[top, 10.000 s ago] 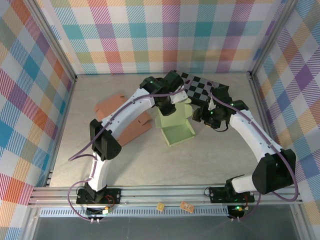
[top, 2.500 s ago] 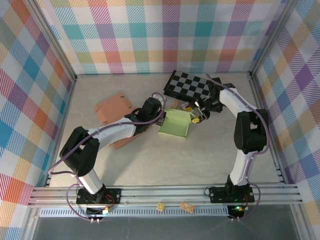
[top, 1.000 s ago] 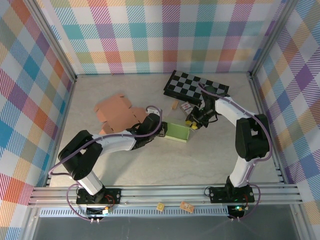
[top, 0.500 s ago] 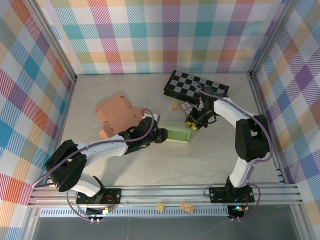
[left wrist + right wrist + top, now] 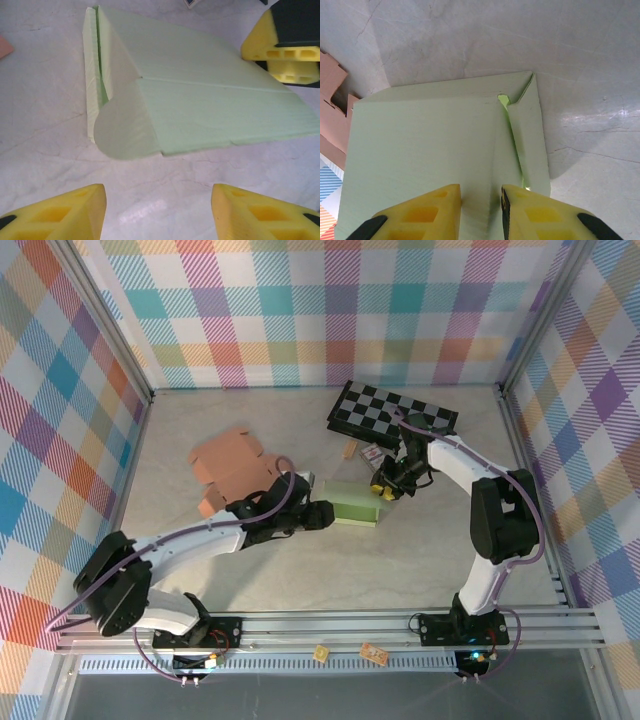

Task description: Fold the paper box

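Observation:
The pale green paper box (image 5: 352, 503) lies low on the table with its lid panel folded over. In the left wrist view the paper box (image 5: 200, 95) shows a rounded flap (image 5: 120, 135) at its near left corner. My left gripper (image 5: 318, 514) sits just left of it, open (image 5: 157, 215), with bare table between its yellow fingers (image 5: 65, 212). My right gripper (image 5: 385, 488) is at the box's right end, shut (image 5: 480, 210) on a fold of the green panel (image 5: 430, 140). Its fingers (image 5: 282, 50) appear at the box's far right corner.
A flat brown cardboard blank (image 5: 235, 465) lies left of the box, its edge also in the right wrist view (image 5: 332, 115). A black-and-white checkered board (image 5: 390, 412) sits at the back. Two small items (image 5: 350, 450) (image 5: 370, 454) lie between board and box.
My left gripper has opened and drawn back off the box's left end toward the near side. The right gripper has taken hold; the box has stayed in place.

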`<state>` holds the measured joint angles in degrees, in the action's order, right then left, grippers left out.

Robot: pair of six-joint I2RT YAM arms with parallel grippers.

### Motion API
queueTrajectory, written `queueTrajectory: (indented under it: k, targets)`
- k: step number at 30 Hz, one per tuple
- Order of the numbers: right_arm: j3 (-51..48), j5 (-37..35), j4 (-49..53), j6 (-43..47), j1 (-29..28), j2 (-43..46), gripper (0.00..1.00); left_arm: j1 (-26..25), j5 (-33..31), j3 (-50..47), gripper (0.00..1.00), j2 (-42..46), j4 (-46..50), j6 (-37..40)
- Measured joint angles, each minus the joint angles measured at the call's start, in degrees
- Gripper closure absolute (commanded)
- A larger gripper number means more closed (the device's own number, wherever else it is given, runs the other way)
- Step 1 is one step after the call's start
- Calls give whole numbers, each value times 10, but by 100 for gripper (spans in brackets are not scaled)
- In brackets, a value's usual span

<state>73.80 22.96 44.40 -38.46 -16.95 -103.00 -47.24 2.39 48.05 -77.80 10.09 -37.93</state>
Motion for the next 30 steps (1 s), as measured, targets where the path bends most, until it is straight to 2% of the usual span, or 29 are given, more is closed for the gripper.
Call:
queueTrajectory:
  k: [10,14,18,21,27,30]
  targets:
    - [0,0,0,3,0,0,73,3,22,73,45,92,144,-79]
    - [-1,0,-1,4,0,0,73,48,69,126,47,83,195,-119]
    - [-9,-3,-2,11,0,1,73,118,131,210,49,-6,228,-131]
    - [-11,-7,-3,19,0,1,72,146,169,259,54,-96,228,-122]
    - [-11,-16,-5,29,-2,1,72,167,217,282,57,-232,229,-96]
    - [-11,-20,-5,30,-2,1,70,170,223,287,57,-261,229,-82]
